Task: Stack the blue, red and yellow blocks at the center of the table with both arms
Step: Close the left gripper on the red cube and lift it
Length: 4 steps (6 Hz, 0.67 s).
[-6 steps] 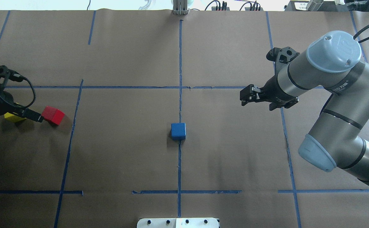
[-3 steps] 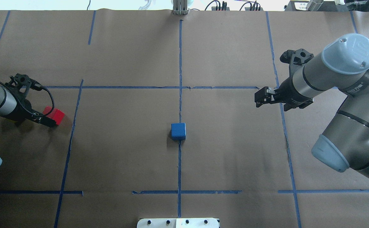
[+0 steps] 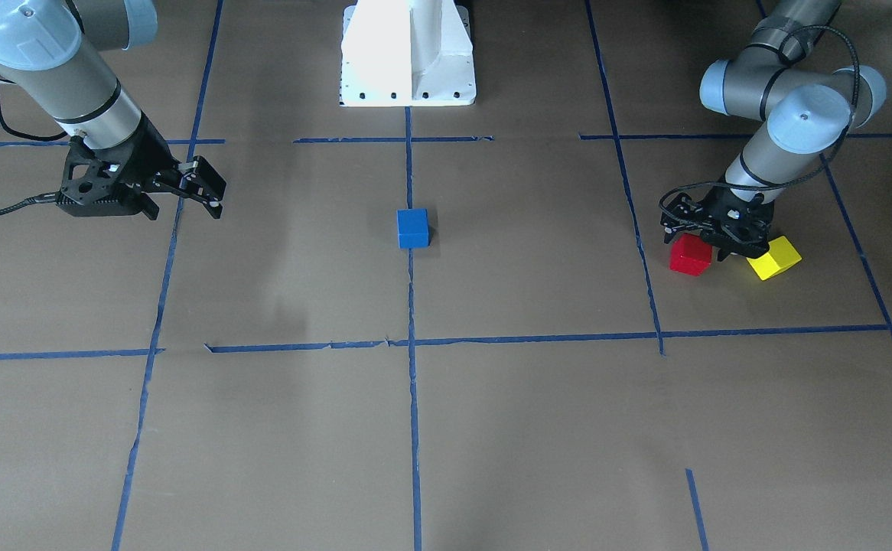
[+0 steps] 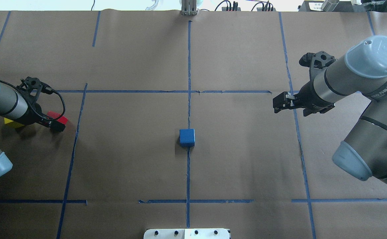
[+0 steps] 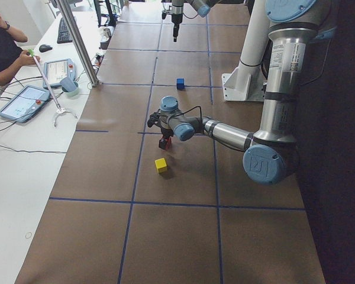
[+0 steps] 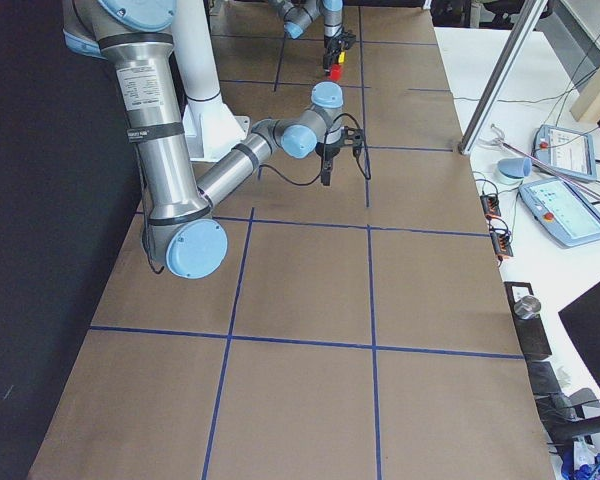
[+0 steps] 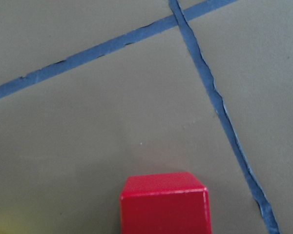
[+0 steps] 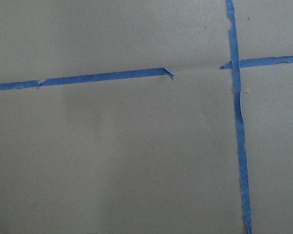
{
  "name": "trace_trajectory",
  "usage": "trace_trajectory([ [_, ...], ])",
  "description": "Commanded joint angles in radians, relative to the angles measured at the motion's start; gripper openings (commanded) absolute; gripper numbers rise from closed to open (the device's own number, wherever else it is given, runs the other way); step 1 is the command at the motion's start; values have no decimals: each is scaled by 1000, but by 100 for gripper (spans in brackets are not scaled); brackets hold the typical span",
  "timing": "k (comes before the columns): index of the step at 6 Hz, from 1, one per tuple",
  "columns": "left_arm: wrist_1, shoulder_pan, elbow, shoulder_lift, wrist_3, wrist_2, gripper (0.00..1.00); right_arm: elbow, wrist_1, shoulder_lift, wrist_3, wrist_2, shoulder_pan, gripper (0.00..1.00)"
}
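The left gripper's (image 3: 702,241) fingers (image 4: 58,126) stand wide open over the red block (image 3: 689,257); closing askew could knock the nearby yellow block (image 3: 773,259).

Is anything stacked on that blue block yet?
No, bare: the blue block stands alone; the red block and yellow block lie far aside.

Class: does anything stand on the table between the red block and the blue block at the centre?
Nothing visible does. Between the red block and the blue block lie only flat blue tape lines.
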Motion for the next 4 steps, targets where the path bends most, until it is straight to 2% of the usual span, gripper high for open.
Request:
trace_trajectory([
  [1, 1, 1, 12, -11, 3, -1, 45, -2, 0, -2, -1, 0, -1, 100],
  [2, 1, 1, 6, -16, 1, -1, 6, -4, 0, -2, -1, -1, 1, 100],
  [3, 13, -4, -51, -31, -31, -6, 0, 1, 0, -3, -1, -1, 1, 100],
  [4, 238, -2, -113, -169, -156, -3, 0, 5, 0, -9, -1, 0, 2, 100],
])
